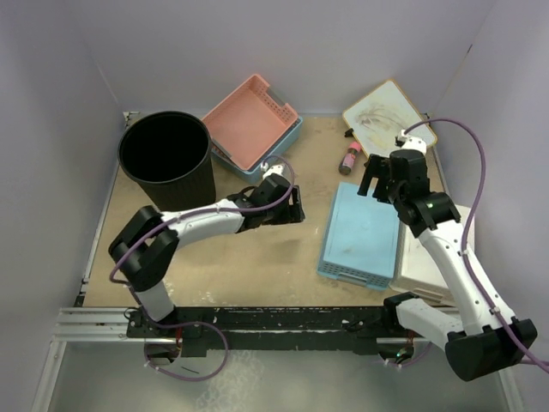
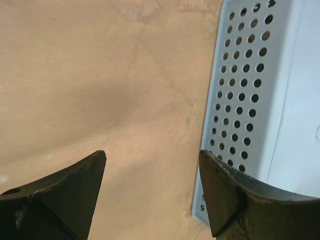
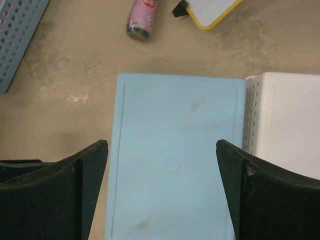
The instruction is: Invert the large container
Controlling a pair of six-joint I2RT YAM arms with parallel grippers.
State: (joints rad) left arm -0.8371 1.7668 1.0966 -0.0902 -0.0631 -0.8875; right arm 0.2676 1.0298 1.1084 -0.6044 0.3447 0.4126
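The large container, a tall round black bucket (image 1: 167, 159), stands upright with its mouth up at the back left of the table. It shows in neither wrist view. My left gripper (image 1: 297, 206) is open and empty over bare table to the bucket's right, well apart from it; the left wrist view shows its jaws (image 2: 152, 165) spread wide above the tabletop. My right gripper (image 1: 375, 180) is open and empty above the far end of an upturned light-blue basket (image 1: 360, 232), with the jaws (image 3: 162, 150) wide apart over it.
A pink basket (image 1: 251, 120) sits nested in a light-blue one behind the left gripper. A white basket (image 1: 426, 266) lies at the right. A small pink bottle (image 1: 350, 159) and a yellow-edged board (image 1: 383, 116) lie at the back right. The light-blue basket's perforated side (image 2: 245, 100) is just right of my left gripper.
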